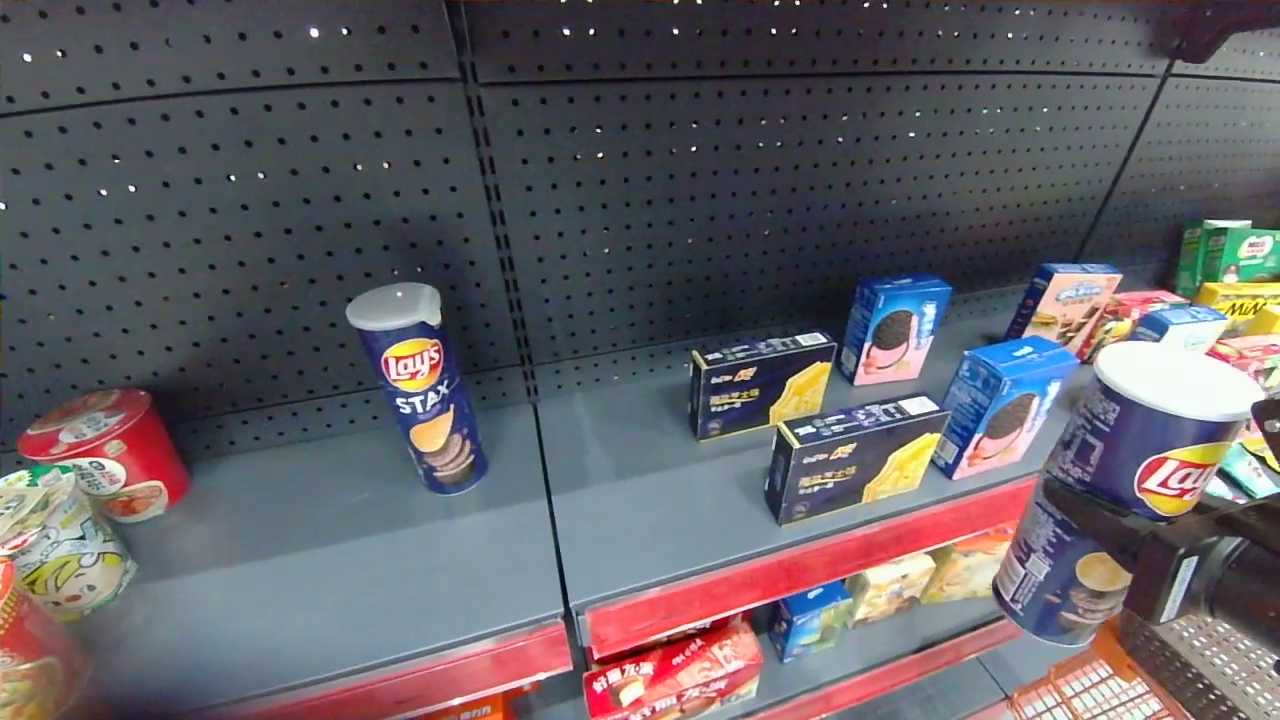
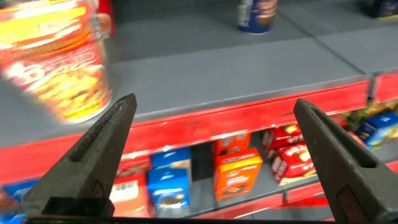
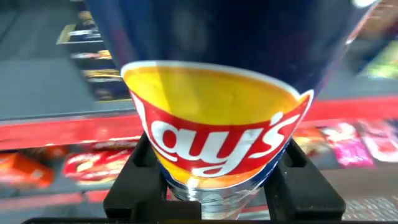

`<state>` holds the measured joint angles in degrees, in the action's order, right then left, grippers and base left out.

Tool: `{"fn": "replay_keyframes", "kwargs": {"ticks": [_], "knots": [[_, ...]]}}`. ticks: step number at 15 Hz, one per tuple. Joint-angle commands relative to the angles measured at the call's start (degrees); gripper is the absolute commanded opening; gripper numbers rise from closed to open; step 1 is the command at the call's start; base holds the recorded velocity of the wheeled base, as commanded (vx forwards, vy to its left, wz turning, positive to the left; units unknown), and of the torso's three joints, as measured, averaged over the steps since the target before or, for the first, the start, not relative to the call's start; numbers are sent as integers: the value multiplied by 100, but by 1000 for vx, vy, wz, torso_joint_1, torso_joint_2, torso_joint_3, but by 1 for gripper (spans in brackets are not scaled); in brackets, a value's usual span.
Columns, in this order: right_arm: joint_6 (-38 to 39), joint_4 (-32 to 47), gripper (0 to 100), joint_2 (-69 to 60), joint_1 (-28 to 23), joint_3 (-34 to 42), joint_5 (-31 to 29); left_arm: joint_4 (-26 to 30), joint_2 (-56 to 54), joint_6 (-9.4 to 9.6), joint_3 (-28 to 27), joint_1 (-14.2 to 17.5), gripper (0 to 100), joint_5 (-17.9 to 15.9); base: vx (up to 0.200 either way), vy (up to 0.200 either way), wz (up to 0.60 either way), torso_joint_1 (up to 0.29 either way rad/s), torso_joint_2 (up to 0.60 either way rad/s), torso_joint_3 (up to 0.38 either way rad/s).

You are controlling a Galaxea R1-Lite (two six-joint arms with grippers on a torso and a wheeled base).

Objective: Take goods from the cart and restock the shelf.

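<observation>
My right gripper (image 1: 1125, 515) is shut on a dark blue chip can (image 1: 1120, 490) with a white lid, held tilted at the lower right, in front of the shelf's red edge. Up close the same chip can (image 3: 217, 118) sits between the right gripper's (image 3: 221, 186) black fingers. A matching chip can (image 1: 420, 390) stands upright on the grey shelf (image 1: 330, 540), left of centre. My left gripper (image 2: 214, 162) is open and holds nothing, facing the shelf's red front edge (image 2: 236, 115). The standing chip can's base (image 2: 256, 15) shows far off.
Dark blue boxes (image 1: 850, 455) and blue cookie boxes (image 1: 1000, 405) line the shelf's right half. Noodle cups (image 1: 105, 450) stand at the far left, one close to the left gripper (image 2: 56, 62). More packets (image 1: 675, 670) fill the lower shelf. An orange cart basket (image 1: 1090, 690) sits at the lower right.
</observation>
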<state>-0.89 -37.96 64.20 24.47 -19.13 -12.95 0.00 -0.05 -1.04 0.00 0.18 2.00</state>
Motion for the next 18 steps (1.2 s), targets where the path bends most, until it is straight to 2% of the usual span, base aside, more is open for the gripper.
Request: {"fn": "replay_keyframes", "kwargs": {"ticks": [1,3,6,8,11,15,18], "knots": [[-25,166,0,-364,-91,-74,-103,0,5,-2,0,-1,100,2,0,0,0,0,0,0],[-43,342,0,-628,-74,-135,-41,0,5,-2,0,-1,100,2,0,0,0,0,0,0],[54,1098,0,-1076,322,-302,-270,0,5,-2,0,-1,100,2,0,0,0,0,0,0],[71,1124,0,-1067,348,-320,-490,0,5,-2,0,-1,100,2,0,0,0,0,0,0],[63,1142,0,-1076,559,-302,-490,0,5,-2,0,-1,100,2,0,0,0,0,0,0],[63,1168,0,-1102,612,-302,-498,0,5,-2,0,-1,100,2,0,0,600,1,-1,1],[107,1212,0,-1216,726,-320,-393,0,5,-2,0,-1,100,2,0,0,0,0,0,0]]}}
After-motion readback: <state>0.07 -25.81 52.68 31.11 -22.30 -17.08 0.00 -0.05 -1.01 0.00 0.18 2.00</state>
